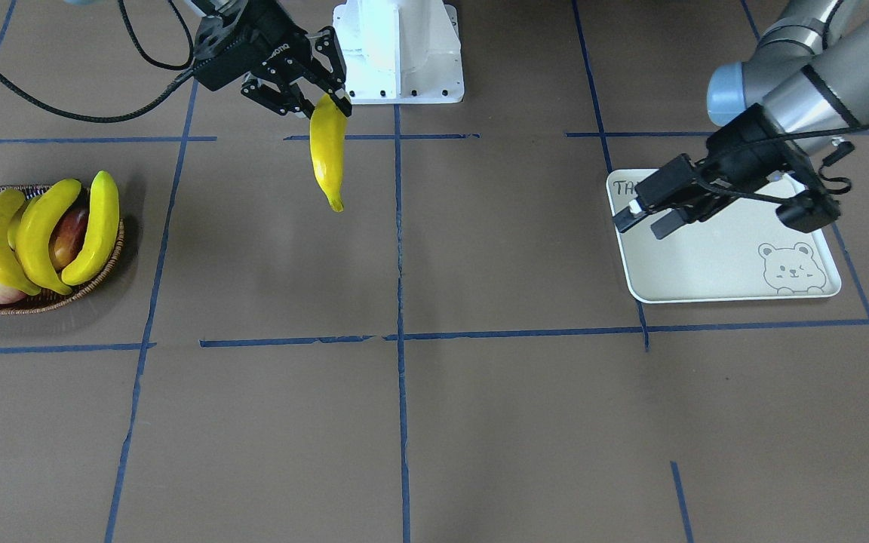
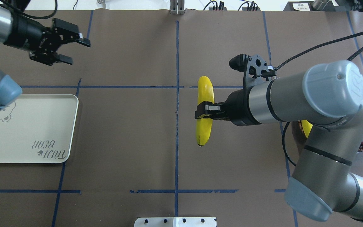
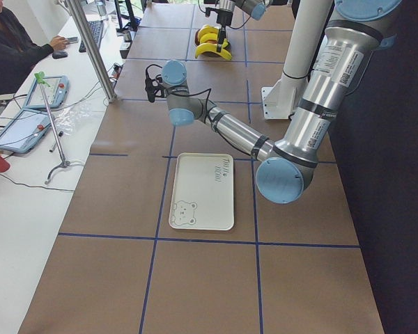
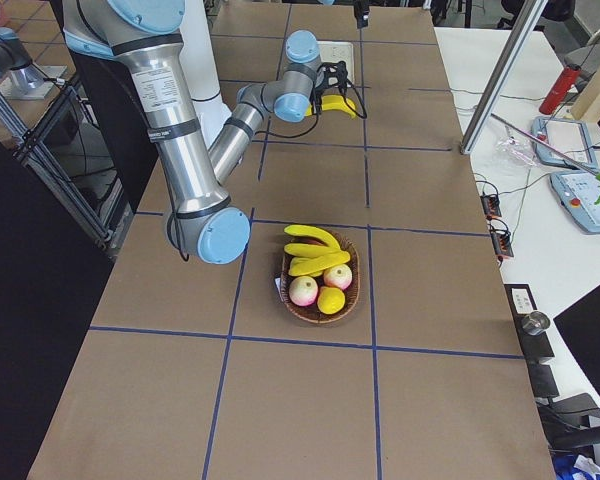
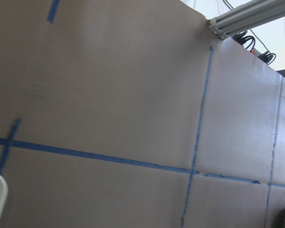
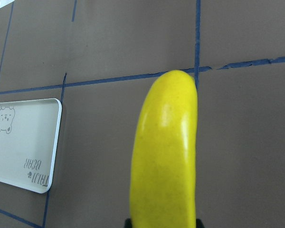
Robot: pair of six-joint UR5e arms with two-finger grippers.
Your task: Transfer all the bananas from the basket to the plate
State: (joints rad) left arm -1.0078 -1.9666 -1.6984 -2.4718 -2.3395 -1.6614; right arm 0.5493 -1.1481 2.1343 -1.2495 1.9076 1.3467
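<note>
Right gripper (image 2: 204, 111), on its outstretched arm, clamps one banana (image 2: 203, 130) aloft.

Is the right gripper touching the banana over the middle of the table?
Touching. The overhead view shows the right gripper clamped across the middle of the banana.

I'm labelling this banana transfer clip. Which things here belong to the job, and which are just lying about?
Job: banana held in the right gripper; three bananas lying in the basket; plate; open left gripper.

Lying about: apples and a short yellow fruit in the basket; tablets on the side table.
</note>
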